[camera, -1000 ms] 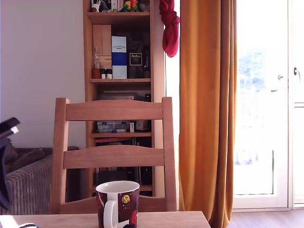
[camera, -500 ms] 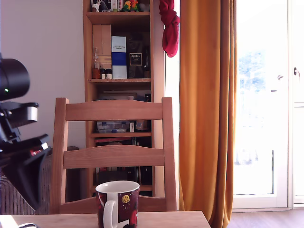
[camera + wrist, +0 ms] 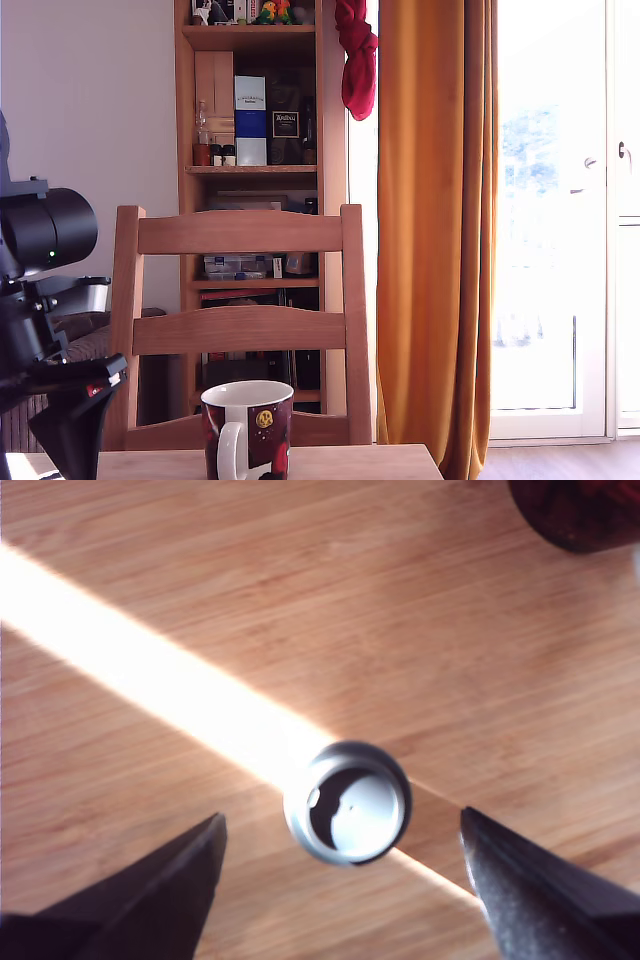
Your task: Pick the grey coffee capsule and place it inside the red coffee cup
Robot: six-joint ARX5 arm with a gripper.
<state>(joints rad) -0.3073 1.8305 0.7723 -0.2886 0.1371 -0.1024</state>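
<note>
Gripper [image 3: 340, 885] spread wide above the grey coffee capsule [image 3: 347, 802], holding nothing.

In the exterior view, the arm [image 3: 45, 330] stood at nine o'clock by the frame's edge, its dark tip pointing down toward the wooden table [image 3: 350, 462]; the red coffee cup [image 3: 248, 430] sat at six o'clock, white handle facing the camera, in front of a wooden chair [image 3: 240, 330]. The capsule could not be seen there. In the wrist view, the capsule lay on the table on a bright strip of sunlight, between the two dark fingers [image 3: 150, 890] and touching neither; the mug's dark base showed at one o'clock, well apart from it.
</note>
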